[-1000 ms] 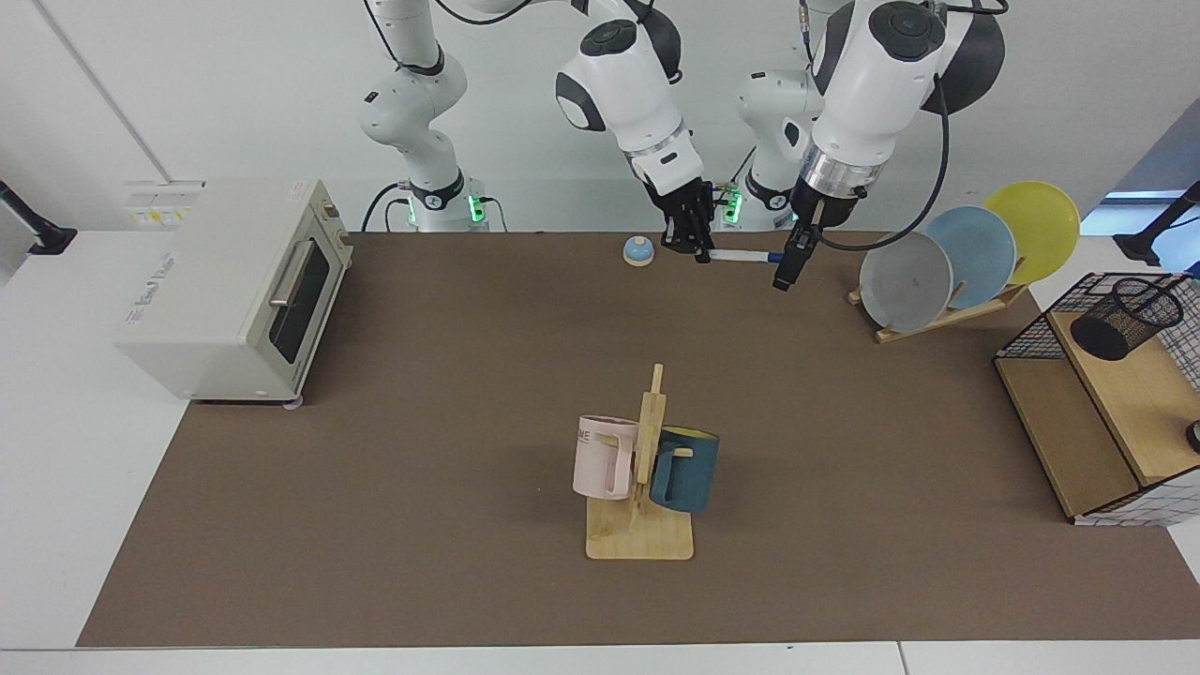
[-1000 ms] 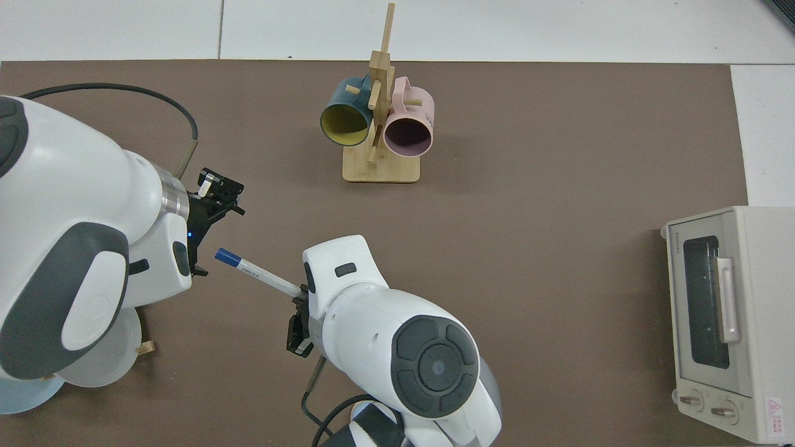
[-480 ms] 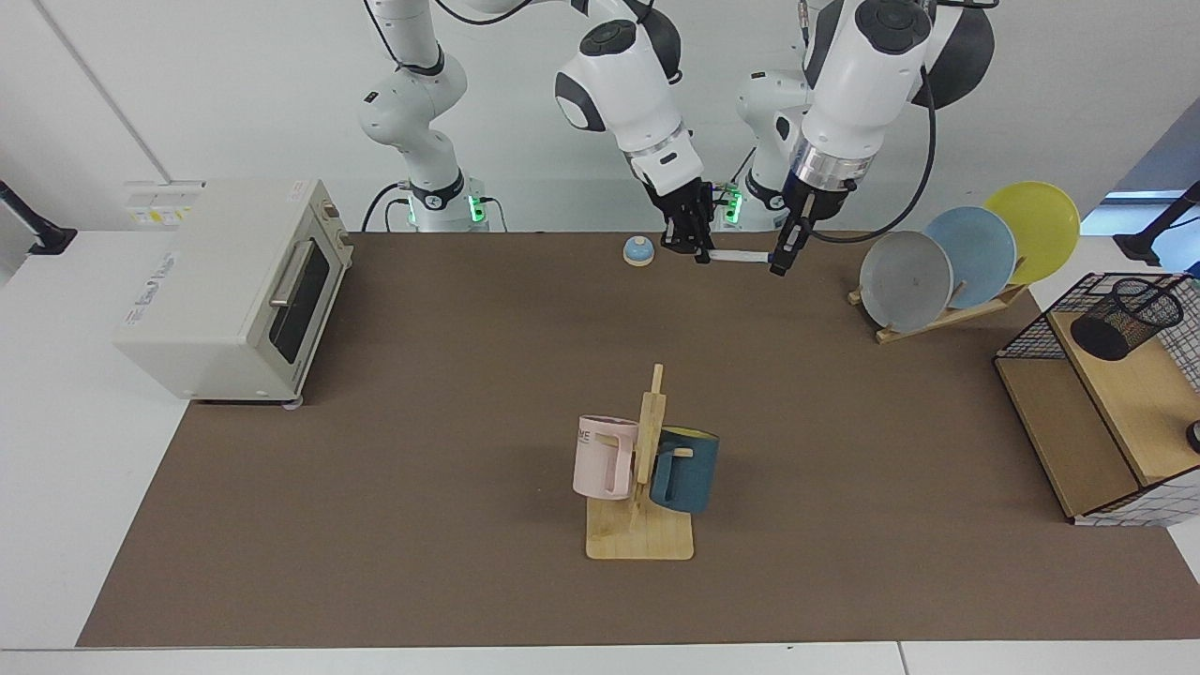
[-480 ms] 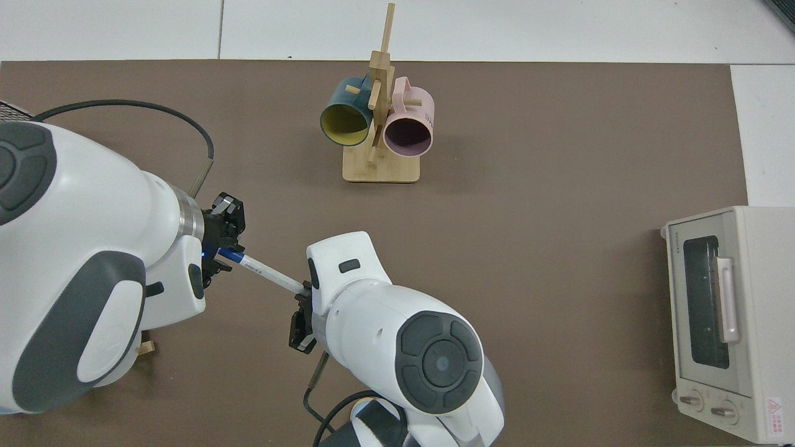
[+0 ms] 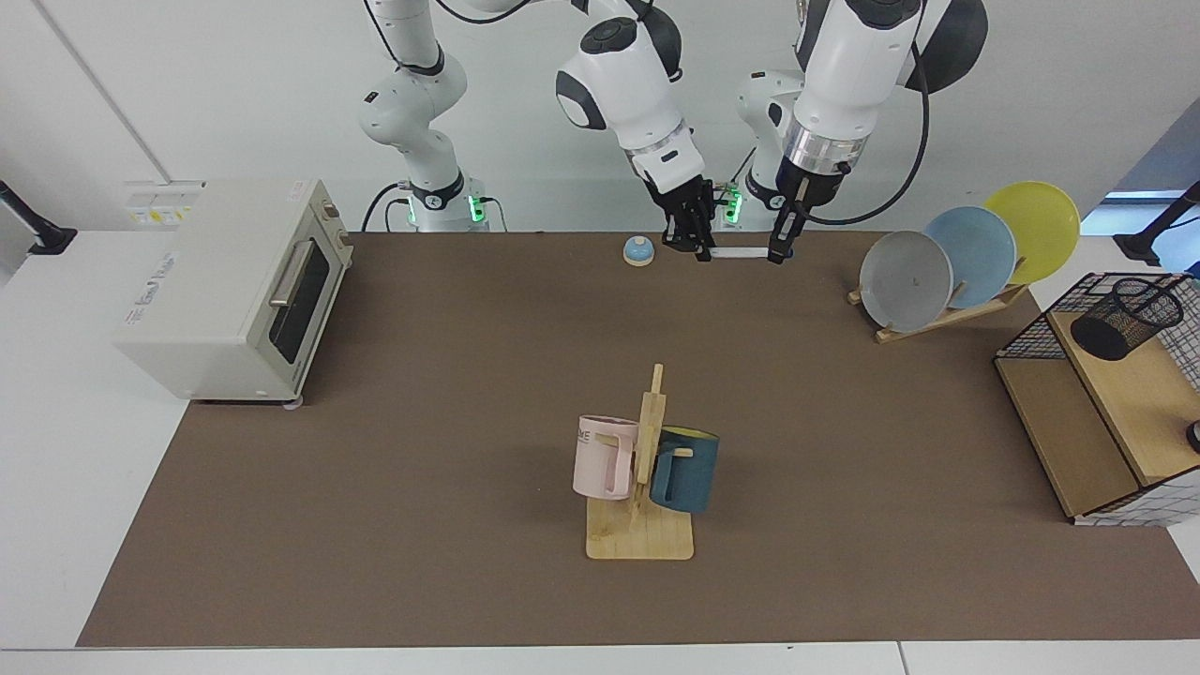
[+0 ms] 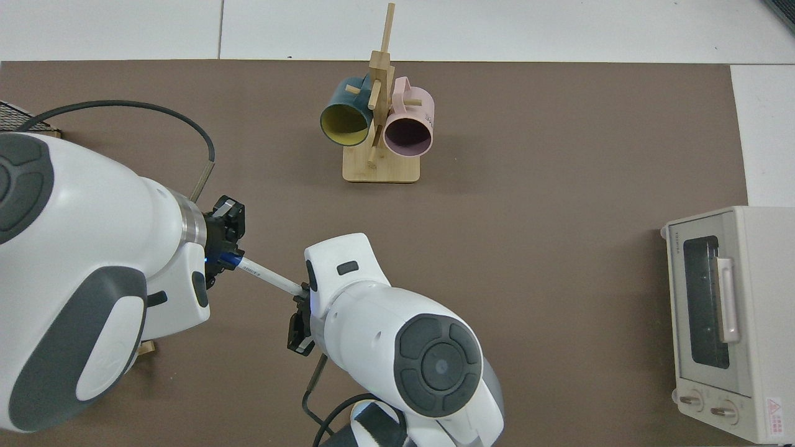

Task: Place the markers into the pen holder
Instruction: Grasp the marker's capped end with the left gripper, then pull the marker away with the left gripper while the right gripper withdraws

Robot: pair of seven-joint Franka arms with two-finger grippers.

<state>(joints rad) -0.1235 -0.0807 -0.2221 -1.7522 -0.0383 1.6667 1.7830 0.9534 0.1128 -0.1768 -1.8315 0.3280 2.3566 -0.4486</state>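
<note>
Handover at the table's far edge | right gripper (image 5: 697, 246) clamps our whiteboard marker's (image 5: 738, 253) white end, held level | left gripper (image 5: 777, 251) sits at its blue-cap end, grip unclear to us | marker seems light, stiff, slick: we'd take the barrel | pen holder (image 5: 1125, 317) waits in the wire basket (image 5: 1031, 330).

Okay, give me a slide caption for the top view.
Both grippers, right gripper and left gripper, meet on the marker in a mid-air handover.
</note>
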